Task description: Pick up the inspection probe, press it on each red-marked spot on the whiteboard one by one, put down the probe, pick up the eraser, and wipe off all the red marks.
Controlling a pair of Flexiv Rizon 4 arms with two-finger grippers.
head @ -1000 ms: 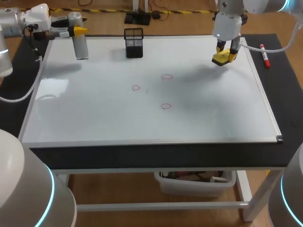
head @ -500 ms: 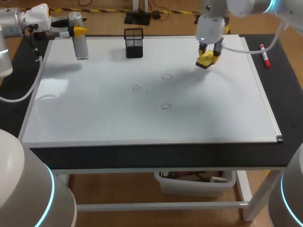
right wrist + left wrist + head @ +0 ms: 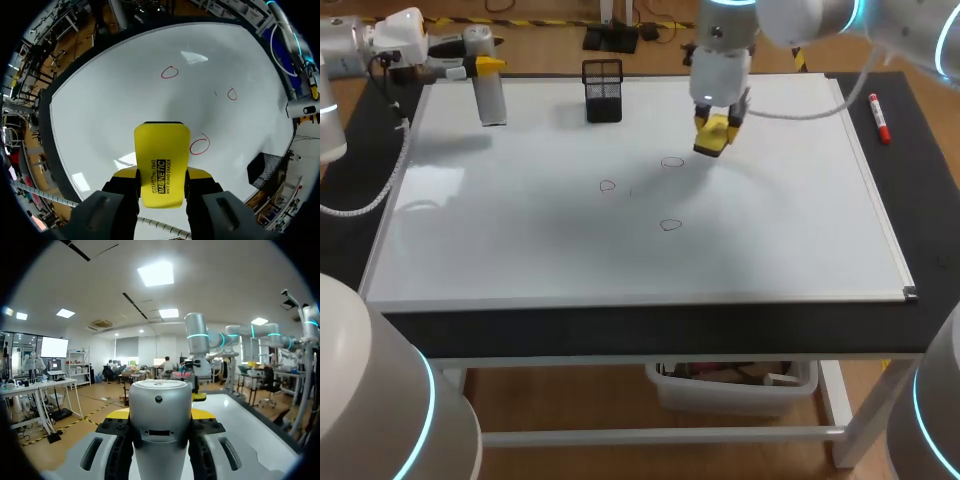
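We had swung our right gripper (image 3: 717,135), clamping the eraser (image 3: 161,150), leftward over the whiteboard (image 3: 520,240); our left gripper (image 3: 480,65) clasped the probe (image 3: 491,100).

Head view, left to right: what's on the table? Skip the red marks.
probe → mesh holder → eraser → red marker

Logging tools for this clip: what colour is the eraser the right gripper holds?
Bright yellow with black lettering; the eraser shows best in the right wrist view.
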